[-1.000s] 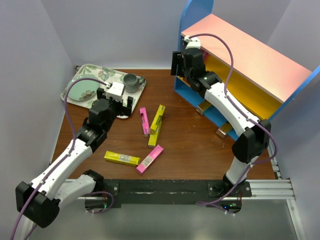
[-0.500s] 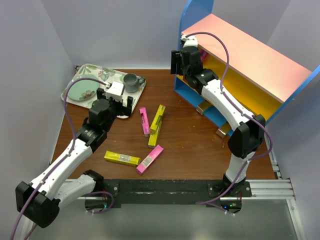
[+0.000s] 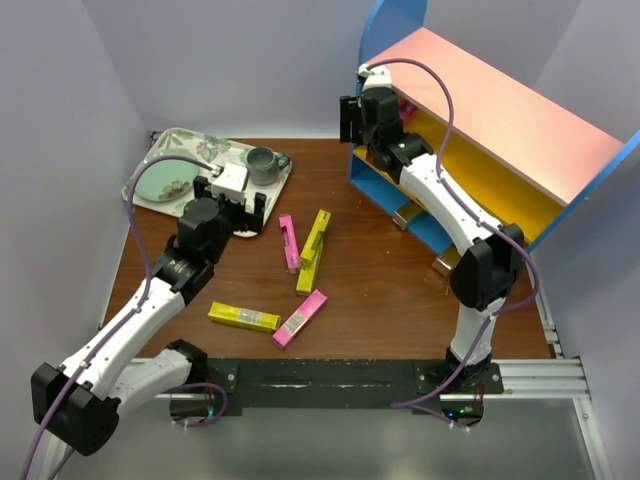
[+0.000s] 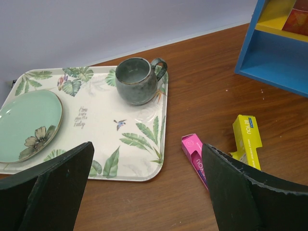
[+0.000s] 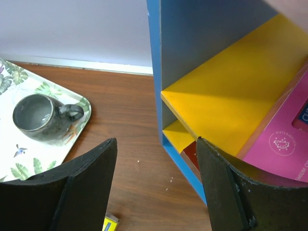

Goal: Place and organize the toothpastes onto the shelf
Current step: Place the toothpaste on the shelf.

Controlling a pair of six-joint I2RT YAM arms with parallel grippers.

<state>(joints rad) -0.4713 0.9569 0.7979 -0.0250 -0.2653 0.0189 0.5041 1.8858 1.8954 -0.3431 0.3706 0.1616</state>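
Note:
Several toothpastes lie loose on the table: a pink carton (image 3: pixel 288 242), two yellow ones (image 3: pixel 316 236) (image 3: pixel 308 271), another yellow one (image 3: pixel 243 317) and a pink one (image 3: pixel 300 318). The shelf (image 3: pixel 500 110) stands at the back right, with cartons on its lower boards (image 3: pixel 405 215). My right gripper (image 3: pixel 349 123) is open and empty at the shelf's left end. Its wrist view shows the gripper (image 5: pixel 155 142), a pink carton (image 5: pixel 288 139) on a yellow board (image 5: pixel 226 96) and a dark red one (image 5: pixel 191 153) below. My left gripper (image 3: pixel 238 200) is open and empty over the tray's near corner (image 4: pixel 147 146), beside a pink carton (image 4: pixel 195 151).
A floral tray (image 3: pixel 165 150) at the back left holds a grey mug (image 3: pixel 262 164) and a green plate (image 3: pixel 160 185). Grey walls close in the left and back. The shelf's blue side panel (image 5: pixel 155 72) stands just ahead of my right gripper.
My right gripper has moved a little back along the shelf's left end. The left arm and the cartons on the table have not moved.

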